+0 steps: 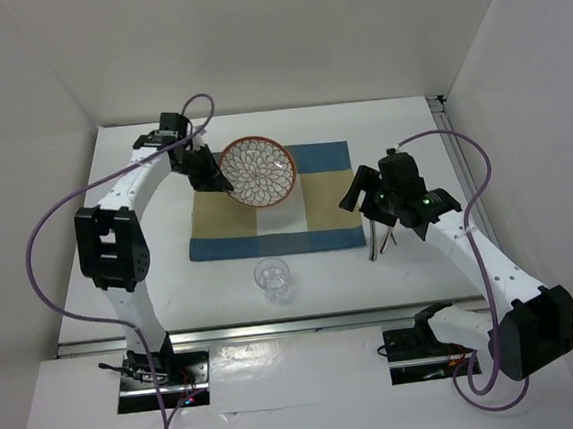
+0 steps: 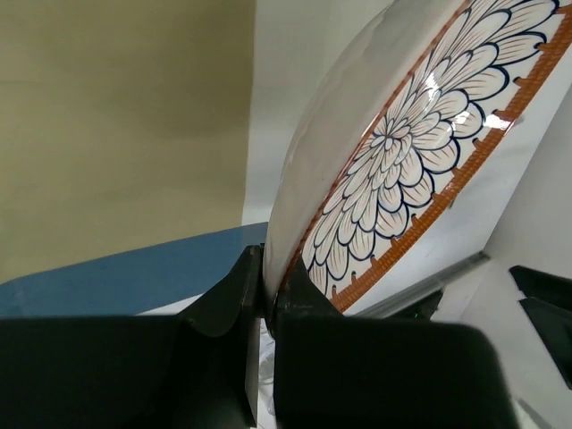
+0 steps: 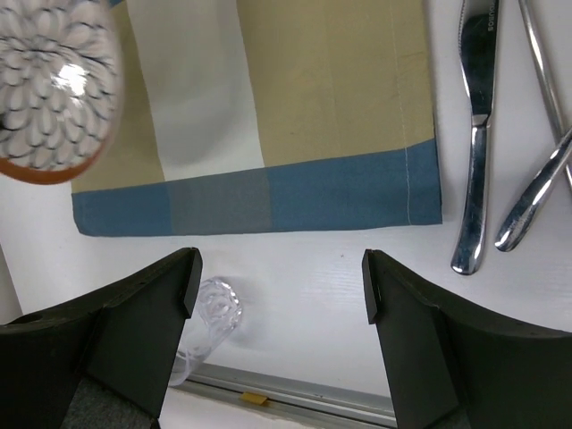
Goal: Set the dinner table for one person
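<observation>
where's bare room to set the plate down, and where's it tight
The blue-and-tan striped cloth placemat is bare across its centre and right half, between the held orange-rimmed floral plate and the metal cutlery. The white tabletop is also free behind the mat. Crowded: right of the mat by the cutlery, and in front, where the clear glass stands.

Bright, even overhead light fills all three views, leaving only soft, faint shadows on the white worktop (image 1: 379,121). Small glare spots shine on the plate (image 2: 429,134) held in the left hand (image 2: 266,290), whose near fingers (image 2: 375,375) blur. Beside the right hand (image 3: 281,277), the glass (image 3: 213,317) looks smeared.
</observation>
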{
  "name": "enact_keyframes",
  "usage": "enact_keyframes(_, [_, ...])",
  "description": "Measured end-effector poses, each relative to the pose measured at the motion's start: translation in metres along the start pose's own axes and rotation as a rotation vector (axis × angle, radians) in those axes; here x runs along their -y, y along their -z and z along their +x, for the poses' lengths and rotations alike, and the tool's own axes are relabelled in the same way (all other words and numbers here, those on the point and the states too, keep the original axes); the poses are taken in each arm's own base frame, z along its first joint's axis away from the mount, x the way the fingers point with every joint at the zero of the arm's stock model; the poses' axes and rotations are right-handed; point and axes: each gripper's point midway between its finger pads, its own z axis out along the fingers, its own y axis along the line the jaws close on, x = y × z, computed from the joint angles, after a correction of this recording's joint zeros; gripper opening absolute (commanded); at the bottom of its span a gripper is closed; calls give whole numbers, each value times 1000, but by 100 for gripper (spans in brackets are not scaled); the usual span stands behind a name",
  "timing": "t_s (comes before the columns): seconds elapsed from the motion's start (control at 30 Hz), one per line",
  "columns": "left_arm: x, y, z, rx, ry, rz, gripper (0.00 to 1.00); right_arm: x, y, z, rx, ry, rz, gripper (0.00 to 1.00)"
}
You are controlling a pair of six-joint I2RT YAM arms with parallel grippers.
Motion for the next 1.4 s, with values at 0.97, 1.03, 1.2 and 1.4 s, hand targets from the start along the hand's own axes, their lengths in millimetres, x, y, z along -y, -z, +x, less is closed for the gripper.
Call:
enact_keyframes(0.97, [-11, -117, 37, -249, -3, 2, 31, -5, 18, -3, -34, 66, -7, 87])
enact_keyframes(1.03, [-13, -120, 37, -258, -4, 9, 55, -12, 16, 1, -64, 92, -32, 87])
enact_keyframes(1.2, [-20, -120, 43, -271, -31, -25, 87, -45, 7, 36, -176, 216, -97, 87])
enact_keyframes(1.4, [-23, -99, 44, -253, -80, -98, 88, -92, -10, 107, -340, 421, -149, 88])
